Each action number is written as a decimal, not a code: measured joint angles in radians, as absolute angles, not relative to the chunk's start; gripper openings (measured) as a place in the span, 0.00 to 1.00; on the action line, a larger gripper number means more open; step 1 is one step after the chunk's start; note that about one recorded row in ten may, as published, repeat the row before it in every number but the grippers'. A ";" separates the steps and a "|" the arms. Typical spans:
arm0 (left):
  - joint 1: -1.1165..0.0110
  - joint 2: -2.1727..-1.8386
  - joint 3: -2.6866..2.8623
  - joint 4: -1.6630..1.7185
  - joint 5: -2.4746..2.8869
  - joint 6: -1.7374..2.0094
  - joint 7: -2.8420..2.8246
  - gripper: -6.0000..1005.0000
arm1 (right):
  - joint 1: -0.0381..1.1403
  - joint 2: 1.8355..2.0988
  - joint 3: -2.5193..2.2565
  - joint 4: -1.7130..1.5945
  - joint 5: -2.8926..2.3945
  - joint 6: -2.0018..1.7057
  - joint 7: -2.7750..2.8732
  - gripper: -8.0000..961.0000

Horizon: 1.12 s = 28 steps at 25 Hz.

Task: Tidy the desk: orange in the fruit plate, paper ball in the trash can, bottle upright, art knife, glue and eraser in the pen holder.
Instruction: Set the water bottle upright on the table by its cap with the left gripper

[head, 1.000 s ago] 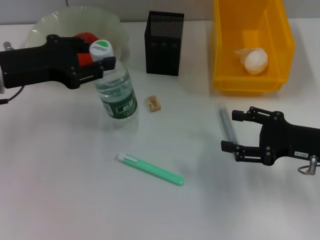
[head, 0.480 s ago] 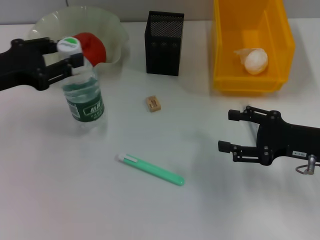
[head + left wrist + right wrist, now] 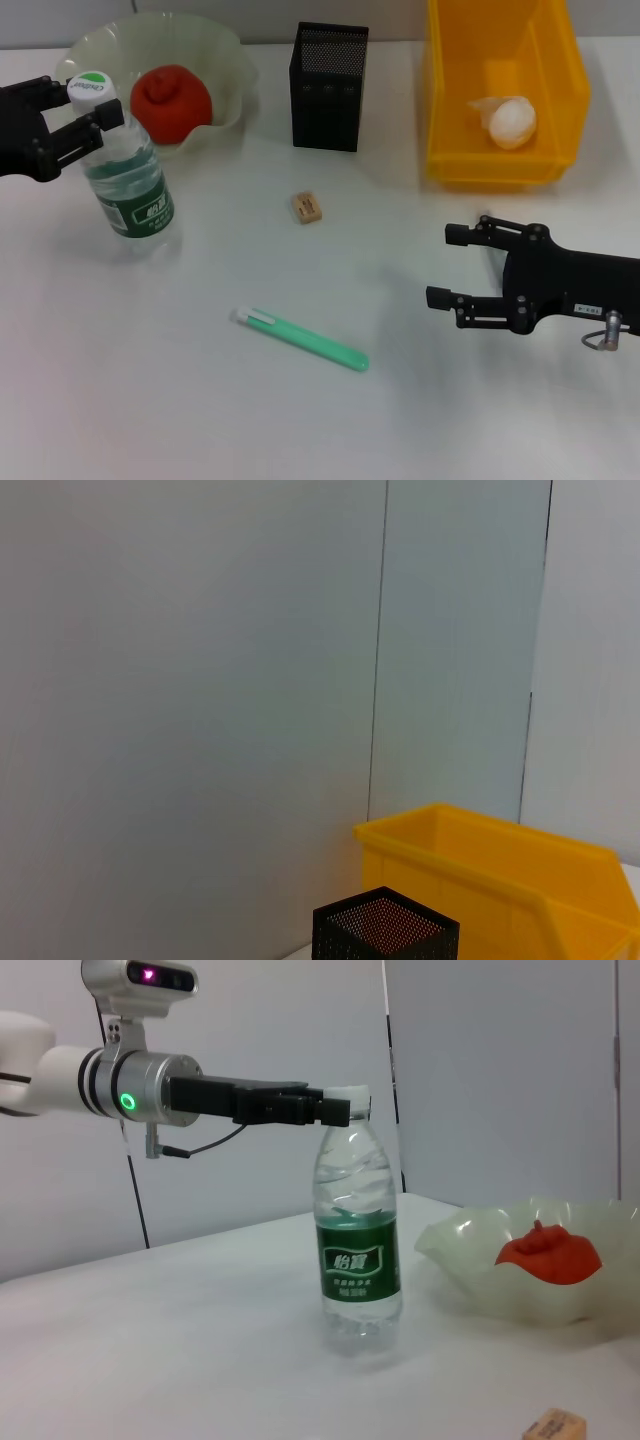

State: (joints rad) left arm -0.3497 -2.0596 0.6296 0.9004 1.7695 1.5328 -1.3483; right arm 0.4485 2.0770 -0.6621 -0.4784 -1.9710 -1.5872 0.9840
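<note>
At the left hand (image 3: 85, 115), upright bottle (image 3: 128, 180), green label's print unreadable.

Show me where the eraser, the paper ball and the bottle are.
eraser (image 3: 307, 207), head view, its top face.
paper ball (image 3: 508, 121), head view, its middle.
bottle (image 3: 140, 208), head view, its green label.

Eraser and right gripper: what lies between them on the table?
Nothing: in the head view the table between the eraser and the open right gripper is bare. The green pen lies nearer the robot, off that line.
</note>
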 joint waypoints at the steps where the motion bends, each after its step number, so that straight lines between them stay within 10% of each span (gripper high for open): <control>1: -0.350 -2.060 0.630 0.900 1.770 1.533 -1.348 0.45 | 0.449 2.077 -0.664 -0.478 -1.971 -1.586 0.984 0.87; 28: -0.357 -2.055 0.549 0.781 1.708 1.463 -1.213 0.48 | 0.457 2.077 -0.664 -0.479 -1.971 -1.585 0.982 0.87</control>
State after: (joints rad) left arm -0.3570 -2.0554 0.5490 0.7807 1.7085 1.4631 -1.2133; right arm 0.4567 2.0770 -0.6642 -0.4786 -1.9712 -1.5846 0.9822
